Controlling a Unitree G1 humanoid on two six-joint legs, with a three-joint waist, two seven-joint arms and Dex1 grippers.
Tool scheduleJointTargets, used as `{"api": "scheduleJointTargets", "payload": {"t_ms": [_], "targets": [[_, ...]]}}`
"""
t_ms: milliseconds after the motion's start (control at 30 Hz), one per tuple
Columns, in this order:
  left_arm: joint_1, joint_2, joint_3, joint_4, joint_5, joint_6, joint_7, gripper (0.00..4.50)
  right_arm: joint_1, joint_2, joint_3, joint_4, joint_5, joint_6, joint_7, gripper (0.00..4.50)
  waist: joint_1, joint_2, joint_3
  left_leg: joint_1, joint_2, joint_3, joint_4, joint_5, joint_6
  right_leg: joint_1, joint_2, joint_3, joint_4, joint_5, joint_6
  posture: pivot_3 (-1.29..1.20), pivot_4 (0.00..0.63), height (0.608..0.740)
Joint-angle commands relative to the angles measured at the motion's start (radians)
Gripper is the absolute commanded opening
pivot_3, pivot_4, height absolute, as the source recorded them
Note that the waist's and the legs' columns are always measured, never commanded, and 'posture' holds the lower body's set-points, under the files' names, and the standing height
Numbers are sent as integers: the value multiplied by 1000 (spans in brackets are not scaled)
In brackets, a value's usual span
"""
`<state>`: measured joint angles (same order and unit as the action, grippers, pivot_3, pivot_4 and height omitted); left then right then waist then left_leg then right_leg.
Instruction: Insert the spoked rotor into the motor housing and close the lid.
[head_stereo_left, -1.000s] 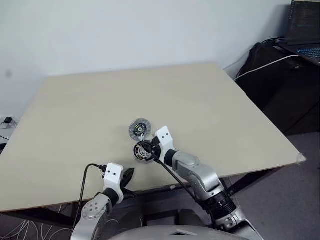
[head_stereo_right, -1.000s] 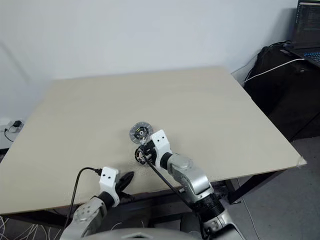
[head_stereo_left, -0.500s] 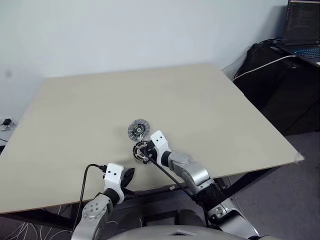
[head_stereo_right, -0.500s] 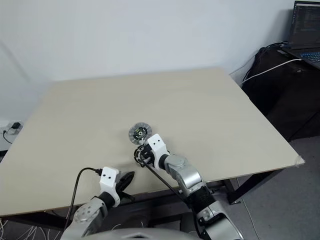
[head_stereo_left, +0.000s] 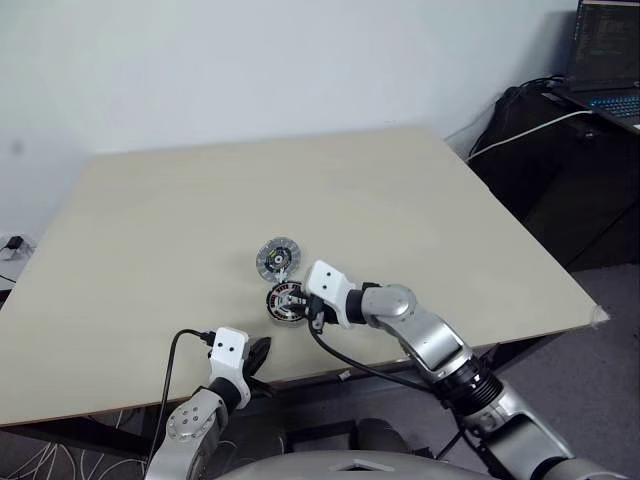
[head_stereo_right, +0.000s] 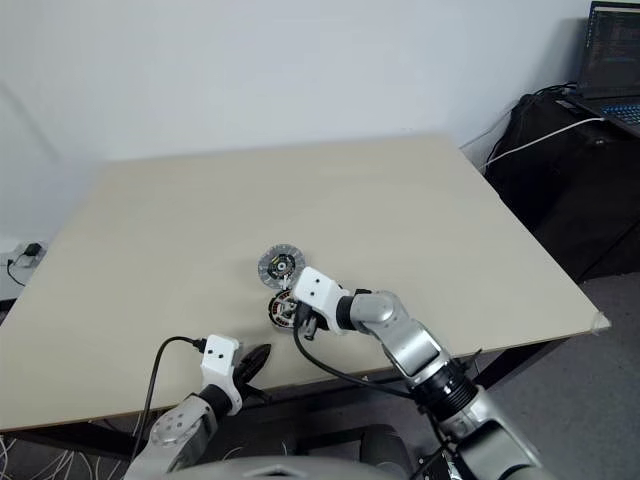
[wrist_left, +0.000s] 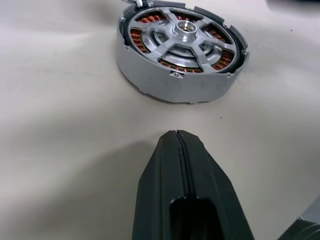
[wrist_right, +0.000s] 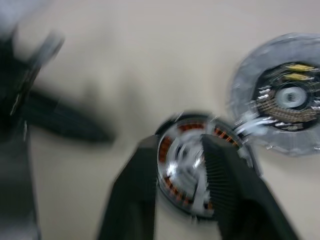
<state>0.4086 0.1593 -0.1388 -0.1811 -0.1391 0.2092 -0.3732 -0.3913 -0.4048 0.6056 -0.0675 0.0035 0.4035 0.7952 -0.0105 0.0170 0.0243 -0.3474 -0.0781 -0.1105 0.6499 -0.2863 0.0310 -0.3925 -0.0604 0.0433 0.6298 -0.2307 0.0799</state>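
The rotor (wrist_left: 182, 44) lies flat on the counter (head_stereo_left: 400, 210), near its front edge, copper windings showing through a spoked silver face inside a silver rim, so it may already sit in a shell. Just beyond it, almost touching, lies the lid (head_stereo_left: 278, 256), dark-centred with pale segments, face up as if ready to be joined. The right hand (wrist_right: 181, 165) reaches in from the right and hangs over the rotor, fingers (wrist_right: 226, 185) apart and framing it without clamping, seemingly between grips. The left hand (wrist_left: 179, 140) rests low at the near edge, fingers pressed together and empty, pointing at the rotor, probably parked out of the way.
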Motion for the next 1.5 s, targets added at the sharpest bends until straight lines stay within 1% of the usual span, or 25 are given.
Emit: {"api": "scheduleJointTargets", "payload": {"t_ms": [33,133,200,267,433,567,933,1300,1333,1367,1500], "targets": [[-16,-7,-1,2,-15,-26,-9,0,-78,-29,58,8,-74,-91,93,2486,-1,-1,0,0,0,0,0,0,0,0,0,0,0,0,0,0,0,740],[-13,-12,-5,-4,-14,-25,-2,0,-138,-31,95,69,-131,-149,136,3418,0,-1,0,0,0,0,0,0,0,0,0,0,0,0,0,0,0,740],[-9,-16,-6,-12,-13,-23,3,0,-179,-25,117,109,-162,-177,170,3418,1,-2,0,0,0,0,0,0,0,0,0,0,0,1,-1,0,0,740],[-7,-19,-6,-16,-12,-21,7,0,-217,-18,135,147,-188,-201,203,3418,2,-3,0,0,0,0,0,0,0,0,0,0,0,4,-5,0,0,740],[-3,-29,-7,-23,-9,-24,17,0,-306,8,189,254,-249,-255,301,3418,2,-3,0,0,0,0,0,0,0,0,0,0,0,4,-5,0,0,740],[3,-33,-7,-31,-9,-26,26,0,-342,24,216,320,-292,-287,362,3418,2,-3,0,0,0,0,0,0,0,0,0,0,0,4,-6,0,0,740],[22,-44,-23,-98,-8,6,53,0,-373,78,218,427,-363,-325,422,3418,1,-2,0,0,0,0,0,0,0,0,0,0,1,4,-6,0,0,740],[14,-53,-15,-71,-19,-16,65,0,-436,116,233,542,-425,-347,478,3418,0,-2,0,2,0,0,0,1,-2,0,0,0,3,4,-7,0,0,740],[15,-53,-16,-67,-18,-21,65,0,-440,119,233,552,-431,-350,479,3014,0,-2,0,2,0,0,0,1,-2,0,0,0,4,4,-7,0,0,740],[15,-54,-16,-65,-18,-23,65,0,-443,121,233,559,-435,-353,479,2851,0,-2,0,2,0,0,0,1,-2,0,0,0,5,4,-7,0,0,740],[21,-55,-16,-59,-16,-35,65,0,-450,132,227,578,-448,-355,485,1541,1,-1,-1,3,0,0,0,2,-3,0,0,0,7,3,-8,0,0,740]]}}
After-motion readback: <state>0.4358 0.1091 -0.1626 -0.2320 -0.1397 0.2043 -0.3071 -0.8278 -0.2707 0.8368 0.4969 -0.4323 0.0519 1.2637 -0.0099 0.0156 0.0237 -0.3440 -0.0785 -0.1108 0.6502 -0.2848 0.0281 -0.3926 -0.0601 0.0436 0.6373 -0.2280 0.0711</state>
